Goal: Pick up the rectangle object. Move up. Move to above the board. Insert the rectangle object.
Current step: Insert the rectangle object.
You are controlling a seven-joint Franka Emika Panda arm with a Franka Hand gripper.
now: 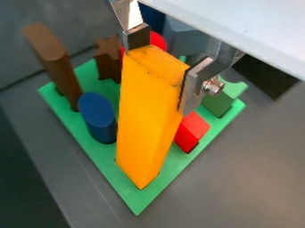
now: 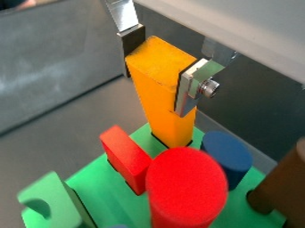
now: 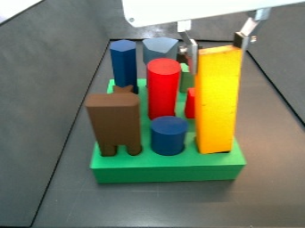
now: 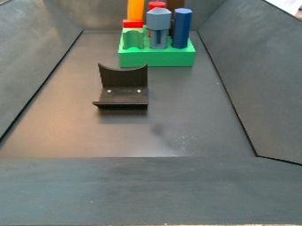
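Observation:
The rectangle object [image 1: 149, 116] is a tall yellow-orange block. It stands upright with its lower end in the green board [image 1: 143, 200], at a front corner in a side view [image 3: 217, 98]. My gripper [image 1: 167, 61] is over the board, with its silver fingers [image 1: 197, 85] against opposite sides of the block's top. It looks shut on the block in both wrist views [image 2: 163, 64]. The block [image 2: 165, 98] rises above every other piece on the board [image 3: 167, 167]. In the far side view the board [image 4: 160, 57] is small and the gripper is out of frame.
On the board stand a red cylinder [image 3: 163, 85], a short blue cylinder [image 3: 168, 135], a brown block [image 3: 113, 120], a tall blue post [image 3: 123, 62], a red cube [image 1: 191, 132] and a green arch piece [image 2: 48, 205]. The fixture [image 4: 122, 86] stands on the floor before the board.

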